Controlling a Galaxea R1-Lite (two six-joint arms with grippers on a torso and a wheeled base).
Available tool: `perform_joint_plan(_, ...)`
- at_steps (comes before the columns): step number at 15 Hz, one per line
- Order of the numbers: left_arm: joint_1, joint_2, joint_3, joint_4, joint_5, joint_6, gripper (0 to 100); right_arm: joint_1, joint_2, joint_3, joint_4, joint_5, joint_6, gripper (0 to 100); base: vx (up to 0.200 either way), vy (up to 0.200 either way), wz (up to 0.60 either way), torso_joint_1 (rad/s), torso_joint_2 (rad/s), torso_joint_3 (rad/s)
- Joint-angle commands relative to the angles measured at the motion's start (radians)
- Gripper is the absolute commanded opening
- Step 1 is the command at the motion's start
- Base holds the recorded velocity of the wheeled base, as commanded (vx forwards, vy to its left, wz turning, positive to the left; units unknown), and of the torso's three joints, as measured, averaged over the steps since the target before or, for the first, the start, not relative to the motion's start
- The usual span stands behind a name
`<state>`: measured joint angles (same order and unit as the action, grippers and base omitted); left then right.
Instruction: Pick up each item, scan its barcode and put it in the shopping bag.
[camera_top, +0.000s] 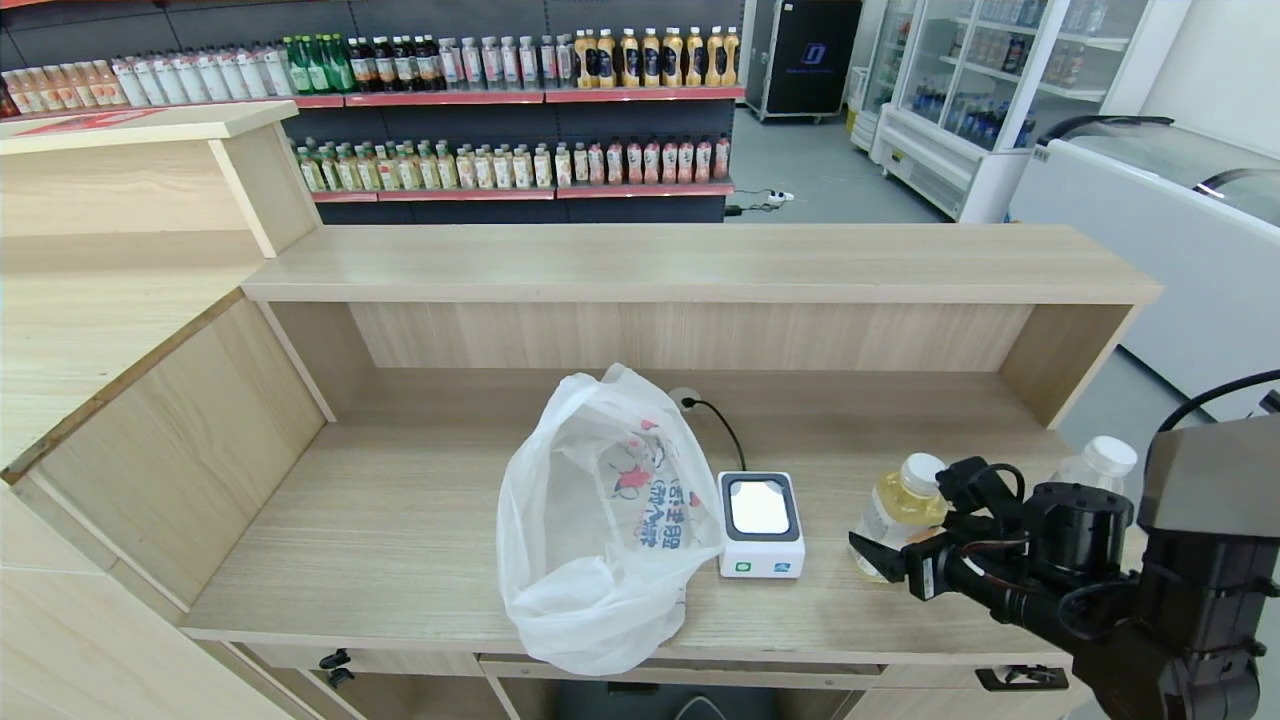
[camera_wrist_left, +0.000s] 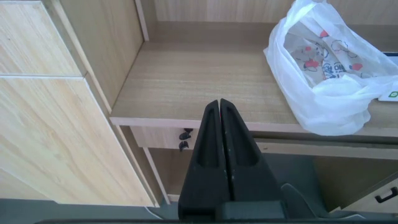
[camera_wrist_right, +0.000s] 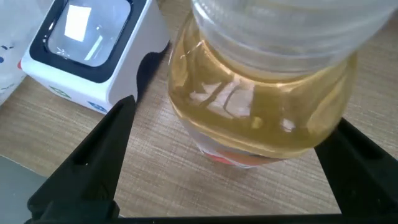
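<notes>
A white plastic shopping bag (camera_top: 600, 520) (camera_wrist_left: 323, 68) lies open-mouthed in the middle of the wooden counter (camera_top: 380, 520). Just right of it sits a white barcode scanner (camera_top: 760, 525) (camera_wrist_right: 87, 50) with a glass top. Further right stands a bottle of yellow liquid (camera_top: 900, 505) (camera_wrist_right: 261, 106) with a white cap. My right gripper (camera_top: 915, 520) (camera_wrist_right: 233, 124) is open, one finger on each side of this bottle's lower body. My left gripper (camera_wrist_left: 219, 106) is shut on nothing, held low before the counter's front left edge.
A second, clear bottle (camera_top: 1100, 465) with a white cap stands behind my right arm near the counter's right end. The scanner's cable (camera_top: 715, 420) runs to the back wall. A raised shelf (camera_top: 700, 265) overhangs the rear, and a side panel (camera_top: 170, 450) closes the left.
</notes>
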<state>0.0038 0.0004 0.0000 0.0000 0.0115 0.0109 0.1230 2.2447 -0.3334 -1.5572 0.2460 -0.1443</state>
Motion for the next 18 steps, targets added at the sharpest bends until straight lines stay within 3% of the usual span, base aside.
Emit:
perform_joint_plan(1, 0.001, 0.000, 0.000, 0.000, 0.001, 0.000, 0, 0.023, 0.079, -0.010, -0.014, 0.001, 0.003, 100, 0.000, 0.000, 0.00, 0.000, 0.00, 0.000)
perform_joint_plan(9, -0.001, 0.000, 0.000, 0.000, 0.001, 0.000, 0, 0.024, 0.131, -0.127, -0.014, 0.003, 0.005, 100, 0.000, 0.000, 0.00, 0.000, 0.00, 0.000)
perform_joint_plan(18, 0.001, 0.000, 0.000, 0.000, 0.001, 0.000, 0, 0.021, 0.128, -0.182, -0.014, 0.095, 0.005, 100, 0.000, 0.000, 0.00, 0.000, 0.00, 0.000)
